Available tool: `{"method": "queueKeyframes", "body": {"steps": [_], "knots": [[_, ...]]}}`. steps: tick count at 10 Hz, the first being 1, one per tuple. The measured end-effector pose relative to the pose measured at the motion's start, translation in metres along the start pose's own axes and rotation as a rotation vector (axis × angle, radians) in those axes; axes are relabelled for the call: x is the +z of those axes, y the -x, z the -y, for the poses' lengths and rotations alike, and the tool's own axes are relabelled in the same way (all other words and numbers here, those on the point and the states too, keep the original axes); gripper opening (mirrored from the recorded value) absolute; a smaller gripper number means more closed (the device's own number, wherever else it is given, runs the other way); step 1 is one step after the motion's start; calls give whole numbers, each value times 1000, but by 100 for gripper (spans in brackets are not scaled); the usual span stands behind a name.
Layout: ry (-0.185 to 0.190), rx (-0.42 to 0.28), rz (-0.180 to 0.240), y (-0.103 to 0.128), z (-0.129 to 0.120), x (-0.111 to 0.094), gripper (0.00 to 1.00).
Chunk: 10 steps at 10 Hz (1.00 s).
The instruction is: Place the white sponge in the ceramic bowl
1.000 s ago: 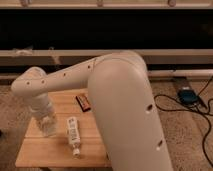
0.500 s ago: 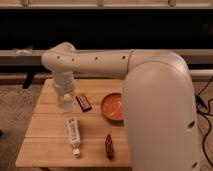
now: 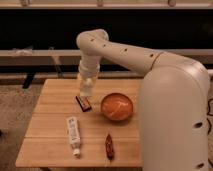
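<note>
The orange-red ceramic bowl [image 3: 117, 106] sits on the wooden table [image 3: 52, 107], right of centre. My gripper [image 3: 86, 91] points straight down from the white arm, above the table's back middle, left of the bowl and much higher than it. A pale off-white block, the white sponge [image 3: 86, 88], shows at the gripper's tip, held clear of the table. It hangs high above the table.
A small dark bar [image 3: 83, 103] lies just left of the bowl. A long white printed tube [image 3: 73, 134] lies at the front left. A reddish-brown packet [image 3: 109, 146] lies near the front edge. My big white arm [image 3: 172, 115] covers the table's right side.
My arm has swung right, carrying the gripper from the table's left side toward the bowl. The table and bowl now show more fully.
</note>
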Motion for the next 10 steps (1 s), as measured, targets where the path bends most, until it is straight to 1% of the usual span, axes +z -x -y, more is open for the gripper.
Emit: {"method": "queueKeyframes", "body": {"steps": [1, 2, 3, 4, 5, 6, 7, 8, 9, 10], "knots": [[3, 17, -4, 2, 18, 0, 0], [3, 45, -14, 1, 44, 2, 0], [-8, 73, -32, -4, 65, 6, 0], [-20, 83, -47, -6, 73, 12, 2], [-55, 87, -74, -8, 76, 20, 13], [-69, 94, -90, -10, 75, 24, 22], [-110, 108, -110, -15, 86, 28, 33], [-132, 116, -124, -15, 88, 33, 43], [-146, 133, -139, -15, 90, 37, 55], [-164, 150, -143, -16, 98, 38, 63]]}}
